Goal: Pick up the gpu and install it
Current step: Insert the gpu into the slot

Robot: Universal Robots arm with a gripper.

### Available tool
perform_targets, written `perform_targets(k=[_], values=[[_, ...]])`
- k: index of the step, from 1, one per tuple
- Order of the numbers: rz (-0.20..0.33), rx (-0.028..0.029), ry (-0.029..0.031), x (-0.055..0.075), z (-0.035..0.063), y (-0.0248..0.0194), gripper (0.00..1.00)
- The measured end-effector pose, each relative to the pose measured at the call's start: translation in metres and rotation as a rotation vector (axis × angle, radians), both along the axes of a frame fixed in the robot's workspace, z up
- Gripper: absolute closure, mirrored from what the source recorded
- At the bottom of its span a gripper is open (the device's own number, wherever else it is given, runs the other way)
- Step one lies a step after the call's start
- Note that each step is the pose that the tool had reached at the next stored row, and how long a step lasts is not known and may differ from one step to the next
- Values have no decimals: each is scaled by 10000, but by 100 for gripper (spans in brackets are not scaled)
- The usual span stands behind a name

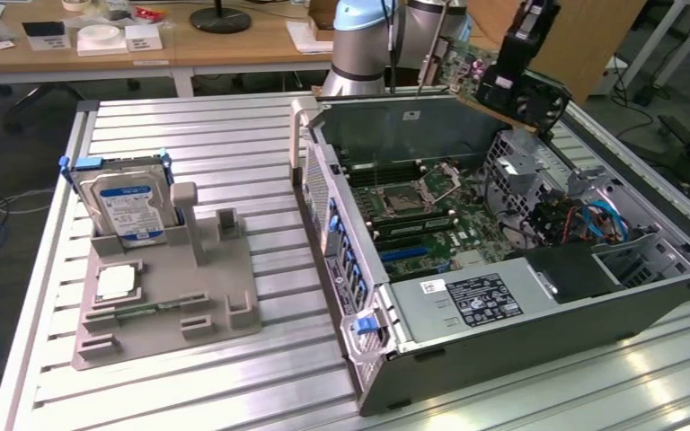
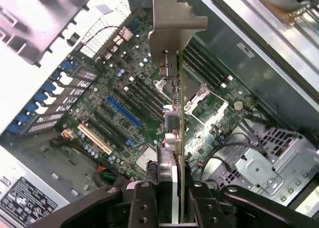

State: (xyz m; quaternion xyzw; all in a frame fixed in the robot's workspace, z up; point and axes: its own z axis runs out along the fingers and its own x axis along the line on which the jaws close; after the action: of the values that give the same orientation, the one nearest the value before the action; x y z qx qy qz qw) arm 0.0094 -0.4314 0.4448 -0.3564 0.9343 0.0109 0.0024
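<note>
Above slatted table (image 1: 190, 135), pincer (image 2: 172, 200) holding gpu (image 1: 535, 97)

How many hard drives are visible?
1: the silver hard drive with blue-white label stands upright in the grey plastic holder, exterior view's left; others may hide inside the dark metal computer case.

Exterior cam: high up, off corner of slatted table (image 1: 201, 135), angled down, far enough back to catch whole open case (image 1: 501, 332). Wrist cam: right behind gripper (image 2: 172, 203), staring down along gpu (image 2: 172, 123) into case, pretty close. Both catch motherboard (image 1: 423, 229), CPU socket (image 1: 411, 193).
</note>
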Motion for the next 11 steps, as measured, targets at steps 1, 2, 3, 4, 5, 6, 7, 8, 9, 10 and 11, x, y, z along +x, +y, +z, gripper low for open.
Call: perform_targets(k=[1, 2, 3, 4, 5, 6, 7, 8, 9, 10, 11], values=[[179, 0, 0, 0, 0, 0, 72], [359, 0, 0, 0, -1, 0, 72], [539, 0, 0, 0, -1, 0, 72], [718, 0, 0, 0, -1, 0, 72], [909, 1, 0, 0, -2, 0, 72], [1088, 0, 0, 0, -2, 0, 72], [1275, 0, 0, 0, -2, 0, 72], [1448, 0, 0, 0, -2, 0, 72], [1629, 0, 0, 0, -3, 0, 72], [1809, 0, 0, 0, -3, 0, 72], [1988, -1, 0, 0, -3, 0, 72]])
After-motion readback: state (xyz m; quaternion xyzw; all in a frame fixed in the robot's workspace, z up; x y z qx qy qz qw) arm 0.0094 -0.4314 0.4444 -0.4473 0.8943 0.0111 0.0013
